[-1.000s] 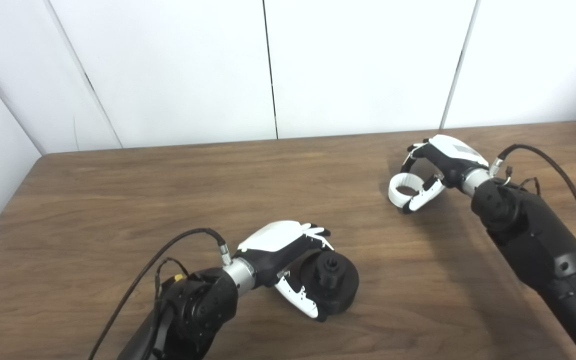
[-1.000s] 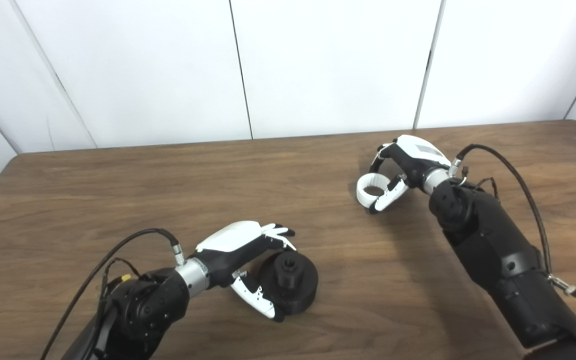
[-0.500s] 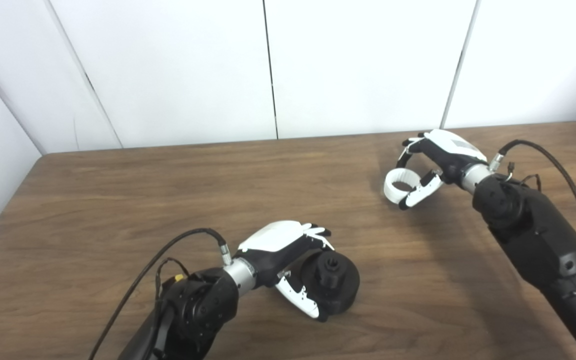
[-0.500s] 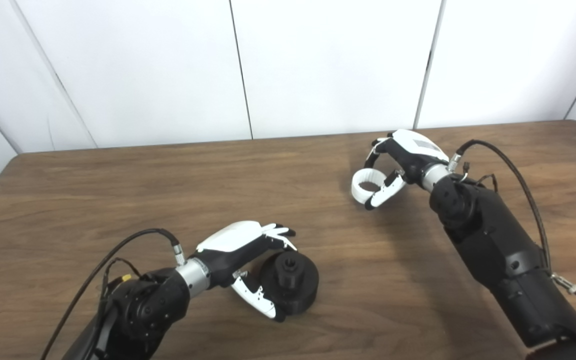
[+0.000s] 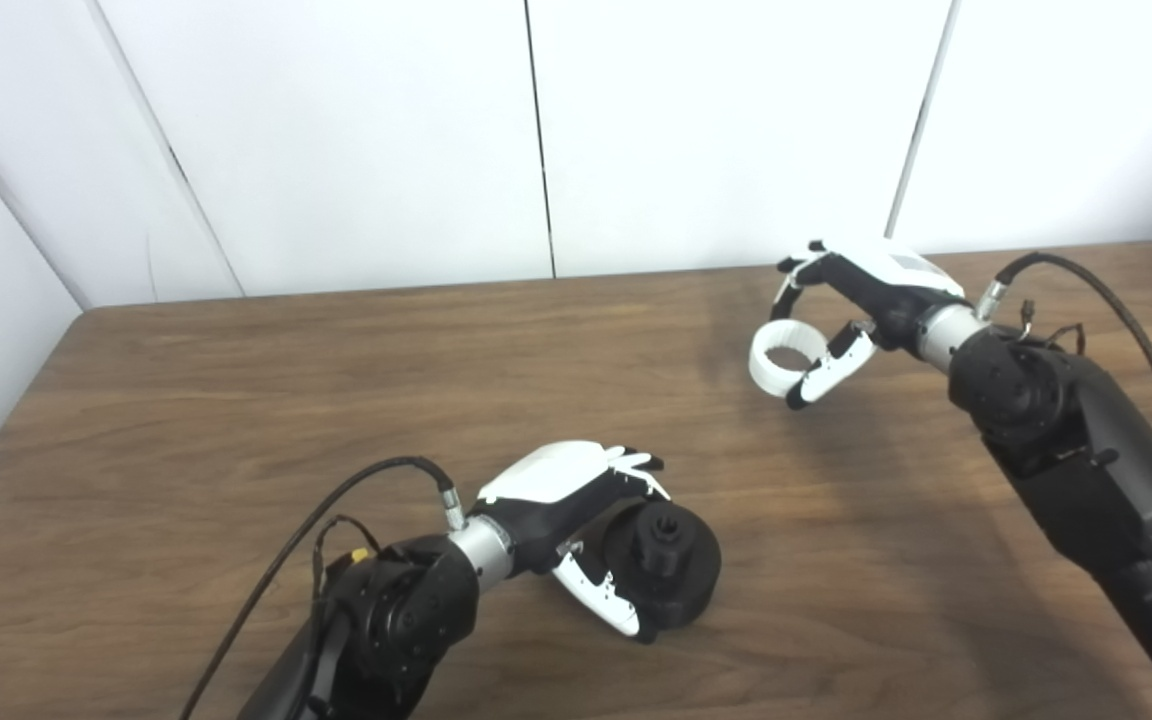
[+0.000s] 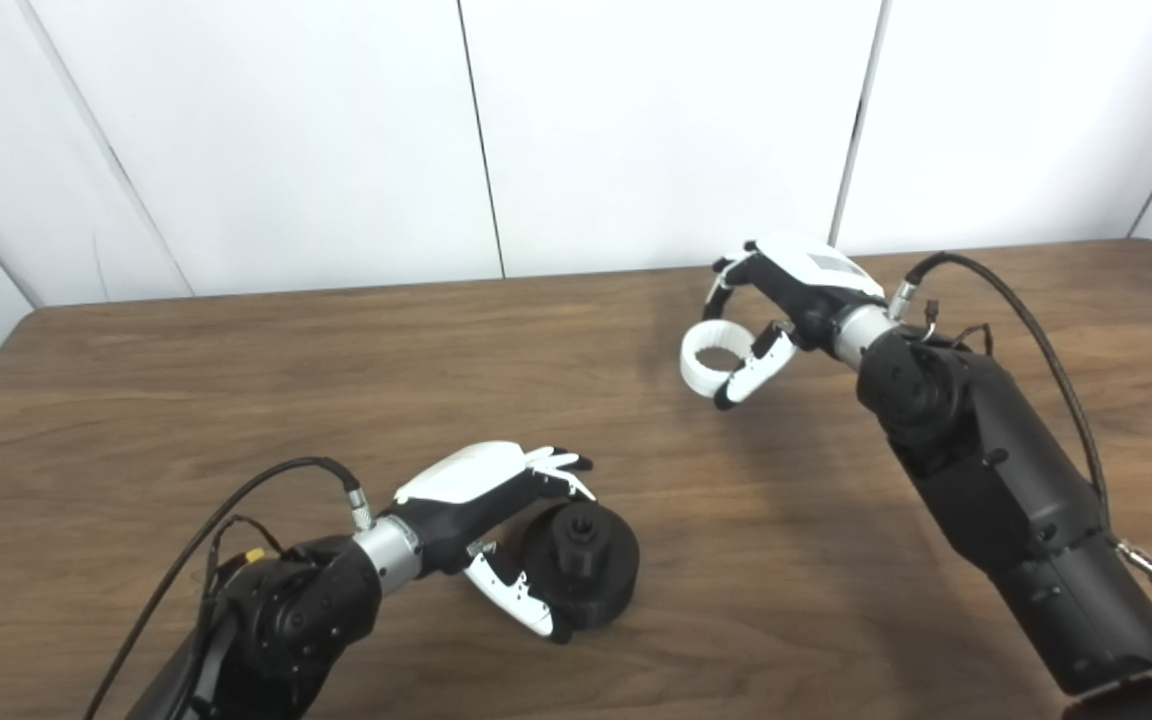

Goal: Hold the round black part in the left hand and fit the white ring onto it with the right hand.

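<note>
1. Left hand (image 5: 576, 505) low on the tabletop (image 5: 236, 400), fingers and thumb curled around the near side of the round black part (image 5: 664, 565). Part sits on the wood just past the palm, its raised centre hub facing up. Looks like a bracing hold, so the part won't slide or spin when something is pressed onto it.

2. Right hand (image 5: 851, 305) well away, off to the far right of the left hand and raised clear of the wood. It pinches the white ring (image 5: 784, 357) between fingertips and thumb. Ring hangs ahead of and below the palm, on the side toward the left hand.

3. Ring's opening faces roughly up and lies close to level. Judged: kept flat so it can drop straight over the hub without re-gripping.

4. Pinch is on the ring's wall only; the hole stays unobstructed, which the fit needs.

5. Stage, as I read it: ring picked and in transit, fitting not yet begun. Ring and black part well apart, bare tabletop between them.

6. Risk: the light pinch may let the ring tilt on contact. Ring needs centring over the hub first.
</note>
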Available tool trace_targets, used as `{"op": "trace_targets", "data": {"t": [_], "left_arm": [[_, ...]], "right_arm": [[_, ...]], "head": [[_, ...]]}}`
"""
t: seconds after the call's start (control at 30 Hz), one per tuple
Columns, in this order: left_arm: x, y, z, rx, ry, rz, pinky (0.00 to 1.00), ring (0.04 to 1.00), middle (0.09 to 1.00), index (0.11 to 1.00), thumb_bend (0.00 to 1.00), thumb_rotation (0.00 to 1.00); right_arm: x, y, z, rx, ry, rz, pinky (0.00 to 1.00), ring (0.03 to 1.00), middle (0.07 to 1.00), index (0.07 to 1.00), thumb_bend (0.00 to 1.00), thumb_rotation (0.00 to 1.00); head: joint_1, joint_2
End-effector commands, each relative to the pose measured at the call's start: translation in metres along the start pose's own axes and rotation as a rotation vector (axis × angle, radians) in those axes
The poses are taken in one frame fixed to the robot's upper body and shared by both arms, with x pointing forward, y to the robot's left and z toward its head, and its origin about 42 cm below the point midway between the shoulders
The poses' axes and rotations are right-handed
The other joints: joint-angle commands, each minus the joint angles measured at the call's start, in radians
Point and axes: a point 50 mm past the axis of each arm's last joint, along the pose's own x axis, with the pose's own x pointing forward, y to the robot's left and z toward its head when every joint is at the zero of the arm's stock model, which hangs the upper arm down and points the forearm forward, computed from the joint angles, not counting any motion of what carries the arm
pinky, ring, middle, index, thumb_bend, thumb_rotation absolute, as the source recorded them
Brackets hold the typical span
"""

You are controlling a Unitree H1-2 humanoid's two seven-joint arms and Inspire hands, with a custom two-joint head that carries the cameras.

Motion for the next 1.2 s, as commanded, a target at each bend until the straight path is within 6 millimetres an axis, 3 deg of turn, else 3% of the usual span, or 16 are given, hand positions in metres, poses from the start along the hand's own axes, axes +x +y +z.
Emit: {"op": "trace_targets", "data": {"t": [0.0,0.57,1.17], "left_arm": [[0.003,0.019,0.006,0.036,-0.030,0.061,0.95,1.000,0.966,0.697,0.92,0.26],[0.003,0.017,0.005,0.034,-0.022,0.064,0.96,1.000,0.966,0.692,0.92,0.26],[0.005,0.017,0.007,0.029,-0.016,0.066,0.94,1.000,0.966,0.693,0.92,0.25]], "right_arm": [[-0.004,-0.033,0.012,-0.030,-0.049,-0.083,0.88,0.987,0.877,0.491,0.53,0.15],[-0.043,-0.038,0.075,-0.103,-0.256,-0.065,0.92,0.993,0.882,0.489,0.53,0.15],[-0.071,-0.028,0.101,-0.101,-0.361,-0.045,0.89,0.991,0.884,0.488,0.53,0.15]], "head": [[-0.003,0.000],[0.001,0.002],[0.001,0.002]]}}
